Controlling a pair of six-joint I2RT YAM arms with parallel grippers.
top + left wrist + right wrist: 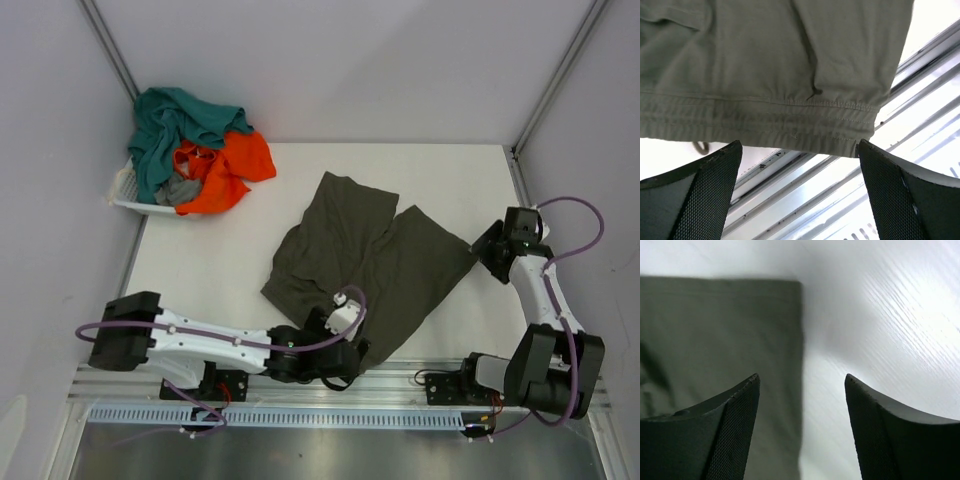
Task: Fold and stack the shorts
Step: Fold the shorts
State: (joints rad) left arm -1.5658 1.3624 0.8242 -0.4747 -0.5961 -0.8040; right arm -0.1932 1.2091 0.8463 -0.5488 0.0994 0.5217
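One olive pair point(375, 265) is spread flat mid-table point(220, 270). Three more are piled in the one basket point(125, 197) far left: teal pair point(170, 125), orange pair point(240, 160), grey pair point(180, 190). Both grippers are gaped wide, nothing held. The left gripper point(799, 143) is parked at the waistband point(765, 115), the right gripper point(801, 376) at the olive pair's right edge.

You've got a white table point(200, 270) mid-frame, plain pale walls point(350, 60) boxing it in, slim metal posts point(110, 50) at the upper corners, and a slotted rail point(330, 415) along the bottom edge. Light's soft, even.
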